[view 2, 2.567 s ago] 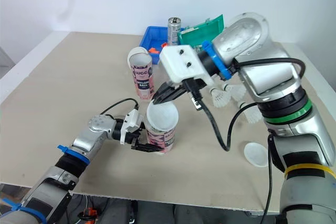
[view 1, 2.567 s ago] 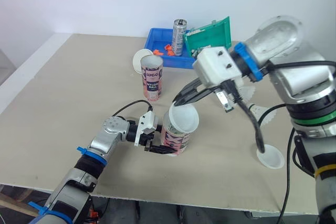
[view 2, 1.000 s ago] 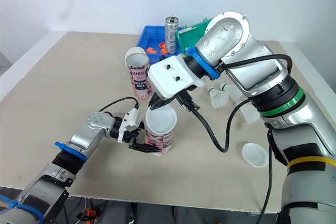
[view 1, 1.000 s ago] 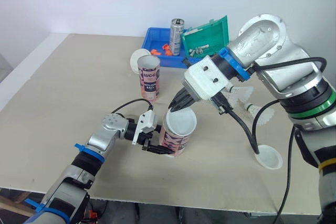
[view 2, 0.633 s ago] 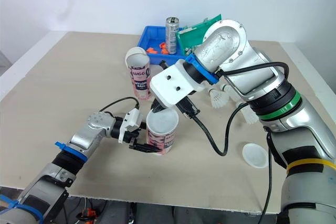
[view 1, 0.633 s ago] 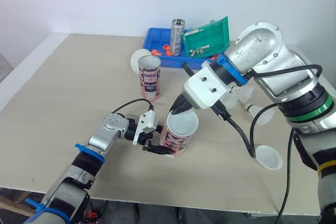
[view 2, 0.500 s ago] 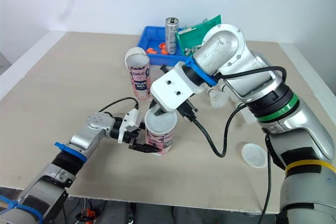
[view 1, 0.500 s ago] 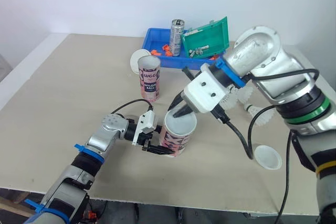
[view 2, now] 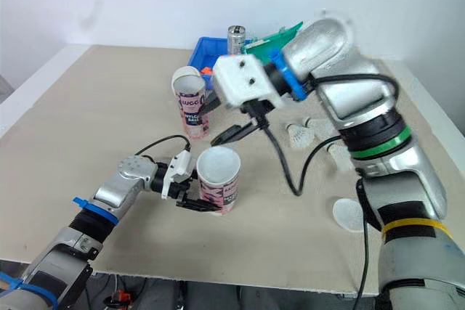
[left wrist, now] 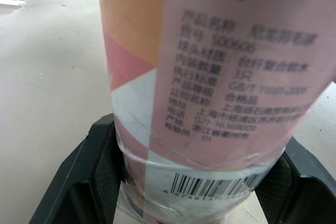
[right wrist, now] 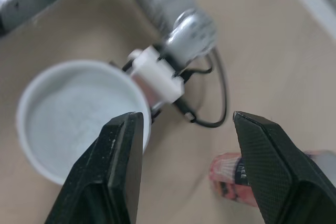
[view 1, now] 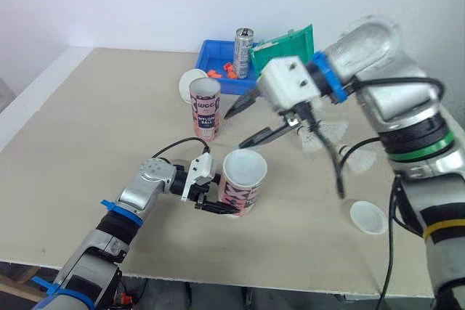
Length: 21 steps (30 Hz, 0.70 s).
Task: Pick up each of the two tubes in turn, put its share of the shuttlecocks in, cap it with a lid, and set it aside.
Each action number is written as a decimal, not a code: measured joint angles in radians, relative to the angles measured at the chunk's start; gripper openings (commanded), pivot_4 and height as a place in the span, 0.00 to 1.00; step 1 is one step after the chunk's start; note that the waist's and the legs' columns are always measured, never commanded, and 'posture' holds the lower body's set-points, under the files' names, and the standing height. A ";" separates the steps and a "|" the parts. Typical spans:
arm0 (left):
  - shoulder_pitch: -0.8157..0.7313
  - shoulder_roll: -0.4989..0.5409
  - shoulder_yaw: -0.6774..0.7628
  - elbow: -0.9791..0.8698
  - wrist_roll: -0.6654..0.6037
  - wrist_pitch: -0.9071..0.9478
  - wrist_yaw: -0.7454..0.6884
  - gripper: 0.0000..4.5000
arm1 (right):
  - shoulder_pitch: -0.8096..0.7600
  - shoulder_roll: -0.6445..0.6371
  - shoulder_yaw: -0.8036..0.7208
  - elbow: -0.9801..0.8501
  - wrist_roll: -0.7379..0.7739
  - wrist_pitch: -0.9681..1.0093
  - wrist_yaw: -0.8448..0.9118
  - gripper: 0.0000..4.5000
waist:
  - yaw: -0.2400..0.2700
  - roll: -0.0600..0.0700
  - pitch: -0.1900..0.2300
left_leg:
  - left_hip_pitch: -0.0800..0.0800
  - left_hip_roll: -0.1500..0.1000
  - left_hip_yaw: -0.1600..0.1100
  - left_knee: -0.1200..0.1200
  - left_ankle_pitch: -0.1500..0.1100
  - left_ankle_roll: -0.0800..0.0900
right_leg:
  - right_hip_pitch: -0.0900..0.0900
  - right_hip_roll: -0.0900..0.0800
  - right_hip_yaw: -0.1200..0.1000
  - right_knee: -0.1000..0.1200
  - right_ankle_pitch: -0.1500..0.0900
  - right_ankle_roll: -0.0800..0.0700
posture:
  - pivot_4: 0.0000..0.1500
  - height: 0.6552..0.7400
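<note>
Clamping the capped tube (view 1: 243, 181) low in the left gripper (view 1: 216, 203), upright near the table's (view 1: 109, 128) front edge; hanging the right gripper (view 1: 234, 130) above and behind, fingers wide apart. Probably setting it aside next: moving slowly, keeping it upright. Counting two tubes — open tube (view 1: 205, 109) farther back — seemingly three lids (view 1: 367, 217), at least two loose shuttlecocks (view 2: 296, 132).

"500606", "GB/T" on near tube (left wrist: 220, 66)

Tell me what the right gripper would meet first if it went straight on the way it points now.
Probably the left gripper, shut on the tube; the lid lies just beside that line. Depth is unclear.
</note>
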<state>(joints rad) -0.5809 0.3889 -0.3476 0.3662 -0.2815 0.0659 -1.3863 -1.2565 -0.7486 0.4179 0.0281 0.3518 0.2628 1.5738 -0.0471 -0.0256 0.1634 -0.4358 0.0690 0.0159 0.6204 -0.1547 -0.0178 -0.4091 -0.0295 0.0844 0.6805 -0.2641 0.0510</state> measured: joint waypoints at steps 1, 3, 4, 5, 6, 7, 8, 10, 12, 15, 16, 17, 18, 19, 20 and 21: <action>-0.001 0.001 0.000 0.002 0.000 0.000 0.000 0.65 | 0.018 -0.020 -0.001 -0.031 0.019 0.005 0.000 0.25 | -0.001 0.000 0.000 | 0.000 0.000 0.000 0.000 0.000 0.000 | 0.000 0.000 0.000 0.000 -0.002 0.003 | 1.00 0.60; -0.003 0.001 0.000 0.004 0.000 0.000 0.000 0.65 | 0.038 -0.029 0.003 -0.049 0.023 0.004 0.000 0.15 | -0.001 0.000 0.000 | 0.000 0.000 0.000 0.000 0.000 0.000 | 0.000 0.000 0.000 0.000 -0.001 0.002 | 1.00 0.60; -0.004 0.001 0.000 0.006 0.000 0.000 0.000 0.65 | 0.064 -0.040 0.012 -0.071 0.024 0.001 0.001 0.04 | -0.001 0.000 0.000 | 0.000 0.000 -0.001 0.000 0.000 0.000 | 0.000 0.000 0.000 0.000 -0.001 0.002 | 1.00 0.60; -0.005 0.002 0.000 0.007 0.000 0.000 0.000 0.65 | 0.082 -0.043 0.020 -0.084 0.024 0.000 0.001 0.02 | -0.001 0.000 0.000 | 0.001 0.000 0.000 0.000 0.000 0.000 | 0.000 0.000 0.000 0.000 -0.001 0.002 | 1.00 0.60; -0.008 0.002 -0.001 0.009 0.000 0.000 -0.001 0.65 | 0.100 -0.046 0.033 -0.097 0.021 -0.005 0.001 0.02 | -0.001 0.001 0.000 | 0.001 0.000 0.000 0.000 0.000 0.000 | 0.000 0.000 0.001 0.000 -0.001 0.002 | 1.00 0.60; -0.009 0.002 -0.001 0.012 0.000 -0.001 -0.003 0.65 | 0.111 -0.052 0.060 -0.114 0.008 -0.015 0.001 0.02 | -0.001 0.001 0.000 | 0.001 0.000 -0.001 0.000 0.000 0.000 | -0.001 0.001 0.000 0.000 -0.001 0.002 | 1.00 0.60; -0.010 0.002 -0.001 0.013 0.000 -0.001 -0.003 0.65 | 0.112 -0.052 0.067 -0.117 -0.001 -0.021 0.001 0.02 | -0.001 0.001 0.000 | 0.001 0.000 -0.001 0.000 0.000 0.000 | -0.001 0.001 0.000 0.000 -0.001 0.002 | 1.00 0.60; -0.013 0.002 -0.002 0.016 0.000 -0.001 -0.005 0.65 | 0.113 -0.055 0.091 -0.121 -0.043 -0.052 0.002 0.02 | -0.001 0.000 0.000 | 0.001 0.000 -0.001 0.000 0.000 0.000 | -0.002 0.001 0.000 0.000 -0.001 0.002 | 1.00 0.60; -0.016 0.002 -0.006 0.018 0.000 -0.001 -0.005 0.65 | 0.116 -0.055 0.120 -0.121 -0.093 -0.114 0.001 0.02 | -0.001 0.001 0.000 | 0.001 0.000 -0.001 0.000 0.000 0.000 | -0.003 0.001 0.000 0.000 -0.001 0.002 | 1.00 0.60; -0.016 0.002 -0.007 0.023 0.000 -0.001 -0.005 0.65 | 0.104 -0.054 0.143 -0.120 -0.122 -0.174 0.001 0.02 | -0.001 0.000 0.000 | 0.005 0.000 -0.001 0.000 0.000 -0.001 | -0.001 0.001 0.000 0.000 -0.001 0.002 | 1.00 0.60; -0.017 0.002 -0.007 0.026 0.000 -0.001 -0.005 0.65 | 0.102 -0.054 0.151 -0.119 -0.131 -0.191 0.001 0.02 | -0.001 0.000 0.000 | 0.006 0.000 -0.001 -0.001 -0.001 -0.001 | 0.000 0.001 0.000 0.000 -0.001 0.002 | 1.00 0.60; -0.018 0.002 -0.007 0.029 0.000 -0.001 -0.004 0.65 | 0.098 -0.051 0.158 -0.112 -0.143 -0.214 0.001 0.02 | -0.001 0.000 -0.001 | 0.006 0.000 -0.001 -0.001 -0.001 -0.002 | 0.000 0.001 0.000 0.000 -0.001 0.002 | 1.00 0.60; -0.019 0.003 -0.007 0.035 0.000 -0.001 -0.005 0.65 | 0.092 -0.047 0.167 -0.105 -0.158 -0.240 0.001 0.02 | -0.001 -0.001 -0.002 | 0.008 0.000 -0.001 -0.001 -0.002 -0.003 | 0.001 0.000 0.000 0.000 -0.001 0.002 | 1.00 0.60; -0.019 0.004 -0.007 0.038 0.000 -0.001 -0.004 0.65 | 0.088 -0.043 0.173 -0.100 -0.170 -0.256 0.001 0.02 | -0.002 -0.003 -0.004 | 0.009 0.000 -0.001 -0.001 -0.002 -0.003 | 0.001 0.000 0.000 0.000 -0.001 0.002 | 1.00 0.60; -0.019 0.005 -0.007 0.041 0.000 0.000 -0.004 0.65 | 0.084 -0.039 0.178 -0.096 -0.178 -0.269 0.001 0.02 | -0.002 -0.004 -0.005 | 0.011 0.000 -0.001 -0.001 -0.003 -0.004 | 0.002 -0.001 0.000 0.000 0.000 0.001 | 1.00 0.60; -0.019 0.008 -0.007 0.045 0.000 0.000 -0.003 0.65 | 0.079 -0.029 0.185 -0.087 -0.185 -0.280 0.001 0.02 | -0.002 -0.006 -0.007 | 0.012 0.000 -0.002 -0.001 -0.003 -0.005 | 0.002 -0.001 0.000 0.000 0.000 0.000 | 1.00 0.60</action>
<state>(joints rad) -0.5998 0.3968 -0.3542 0.4109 -0.2811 0.0656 -1.3895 -1.1776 -0.7779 0.6024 -0.0585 0.1666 -0.0171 1.5744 -0.0490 -0.0315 0.1567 -0.4235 0.0688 0.0138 0.6189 -0.1576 -0.0227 -0.4074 -0.0307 0.0840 0.6803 -0.2638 0.0508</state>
